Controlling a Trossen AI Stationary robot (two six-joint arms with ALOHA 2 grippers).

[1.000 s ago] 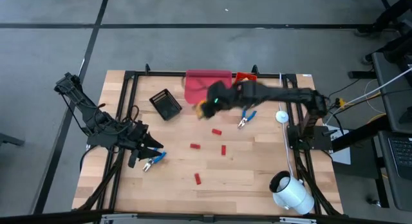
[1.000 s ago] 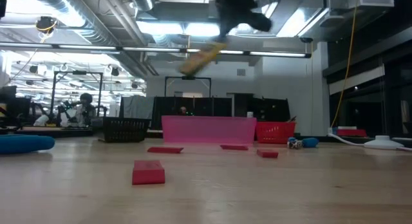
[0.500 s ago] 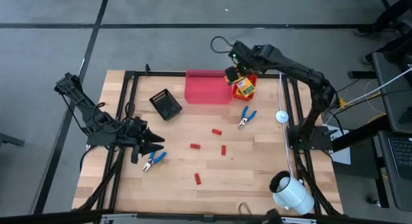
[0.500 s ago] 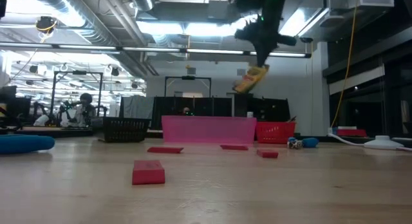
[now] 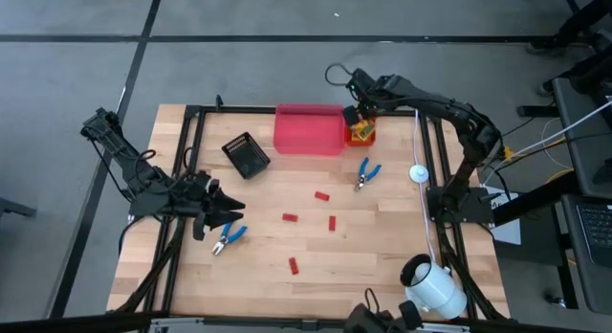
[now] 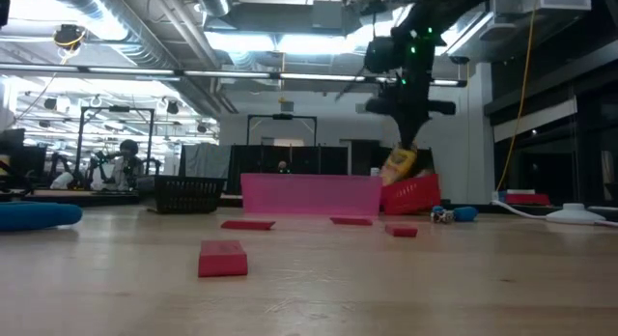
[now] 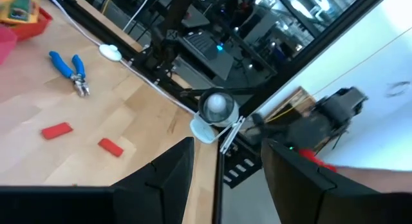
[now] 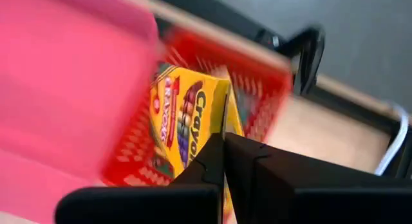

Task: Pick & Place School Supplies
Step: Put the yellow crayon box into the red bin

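The surface (image 5: 382,247) carries a pink bin (image 5: 308,130) just beside the right hand (image 5: 358,122). This hand is clenched on a crayon box (image 8: 187,114), holding it inside the red bin (image 8: 261,98). The left hand (image 5: 222,215) is released, near blue pliers (image 5: 228,237).

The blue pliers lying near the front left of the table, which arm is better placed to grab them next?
Probably the left. The left gripper hovers open right beside those blue pliers, while the right gripper is across the table at the orange bin, shut on a crayon box.
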